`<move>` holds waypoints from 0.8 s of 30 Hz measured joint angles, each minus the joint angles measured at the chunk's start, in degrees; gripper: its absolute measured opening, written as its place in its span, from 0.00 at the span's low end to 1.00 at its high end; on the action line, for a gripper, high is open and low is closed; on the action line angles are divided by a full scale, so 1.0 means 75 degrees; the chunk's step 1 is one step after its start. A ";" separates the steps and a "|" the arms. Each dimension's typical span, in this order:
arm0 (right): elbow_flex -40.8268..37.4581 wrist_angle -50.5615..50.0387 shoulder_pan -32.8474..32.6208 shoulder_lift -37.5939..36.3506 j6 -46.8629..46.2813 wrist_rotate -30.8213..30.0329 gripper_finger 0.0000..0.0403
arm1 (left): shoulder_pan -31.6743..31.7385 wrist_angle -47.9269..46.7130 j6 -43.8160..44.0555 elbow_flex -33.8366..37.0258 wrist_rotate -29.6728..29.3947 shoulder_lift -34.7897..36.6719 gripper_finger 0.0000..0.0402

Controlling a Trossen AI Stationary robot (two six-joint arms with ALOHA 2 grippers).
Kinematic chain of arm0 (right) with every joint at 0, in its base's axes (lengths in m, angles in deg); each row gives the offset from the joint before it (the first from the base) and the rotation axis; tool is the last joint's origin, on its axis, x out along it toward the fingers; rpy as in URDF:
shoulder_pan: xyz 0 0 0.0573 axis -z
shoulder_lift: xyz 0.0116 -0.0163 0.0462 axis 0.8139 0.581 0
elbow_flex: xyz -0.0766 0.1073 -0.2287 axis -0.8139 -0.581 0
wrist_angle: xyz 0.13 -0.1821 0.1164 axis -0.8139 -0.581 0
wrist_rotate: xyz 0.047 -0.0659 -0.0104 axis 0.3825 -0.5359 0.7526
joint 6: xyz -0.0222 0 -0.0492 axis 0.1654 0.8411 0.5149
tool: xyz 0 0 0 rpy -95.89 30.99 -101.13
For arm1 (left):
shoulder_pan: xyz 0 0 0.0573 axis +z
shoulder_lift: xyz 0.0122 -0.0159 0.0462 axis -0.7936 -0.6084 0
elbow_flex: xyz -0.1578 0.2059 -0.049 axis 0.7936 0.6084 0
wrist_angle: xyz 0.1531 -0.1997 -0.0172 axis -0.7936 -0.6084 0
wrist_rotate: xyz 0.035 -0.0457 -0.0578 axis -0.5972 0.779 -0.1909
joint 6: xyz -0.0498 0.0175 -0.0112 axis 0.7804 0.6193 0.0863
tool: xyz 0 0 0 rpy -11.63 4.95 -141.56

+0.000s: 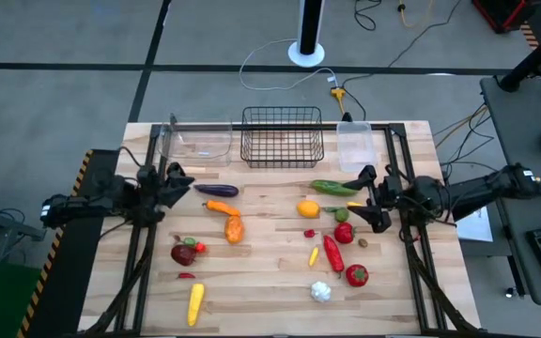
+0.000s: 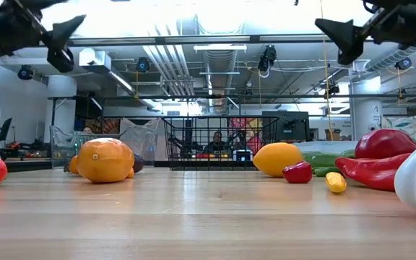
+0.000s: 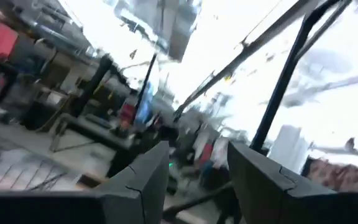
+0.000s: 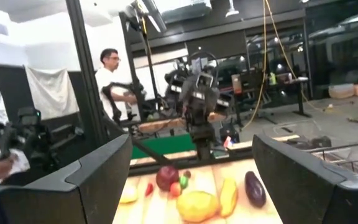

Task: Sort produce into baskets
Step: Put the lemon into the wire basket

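High view shows sorting not yet begun: produce (image 1: 310, 208) lies scattered on the table (image 1: 270, 310), wire basket (image 1: 282, 134) and clear bins (image 1: 198, 141) empty, while left gripper (image 1: 180, 180) and right gripper (image 1: 369, 199) hover open-fingered, holding nothing.

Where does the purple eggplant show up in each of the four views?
High view: purple eggplant lies left of centre, just beyond the carrot.
Low view: mostly hidden behind the orange; only a dark edge shows.
Left wrist view: not in it.
Right wrist view: eggplant lies low, right of centre.
Shared landmark: black wire basket.
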 joint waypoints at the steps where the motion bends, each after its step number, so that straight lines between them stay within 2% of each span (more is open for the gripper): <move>1: 0.0071 -0.0008 0.0000 0.0106 0.0012 -0.0001 0.81 | 0.0000 0.0227 -0.0014 0.0000 -0.0082 -0.0003 0.37; 6: 0.0451 -0.0024 0.0003 0.0641 -0.0063 -0.0069 0.81 | 0.0000 0.1113 -0.0831 0.0000 -0.0156 -0.0011 0.37; 11: 0.0967 -0.0587 -0.0003 0.1097 -0.0536 0.0080 0.81 | -0.0001 0.1077 -0.0399 0.0000 0.0453 -0.0017 0.37; 18: 0.2592 -0.3887 -0.0003 0.1613 -0.0491 0.0207 0.81 | -0.0020 0.0398 -0.0490 0.0000 0.0338 -0.0179 0.37; 24: 0.4485 -0.7278 0.0015 0.2340 -0.0191 0.0124 0.81 | -0.0039 0.0365 -0.0275 -0.0108 0.0274 -0.0910 0.36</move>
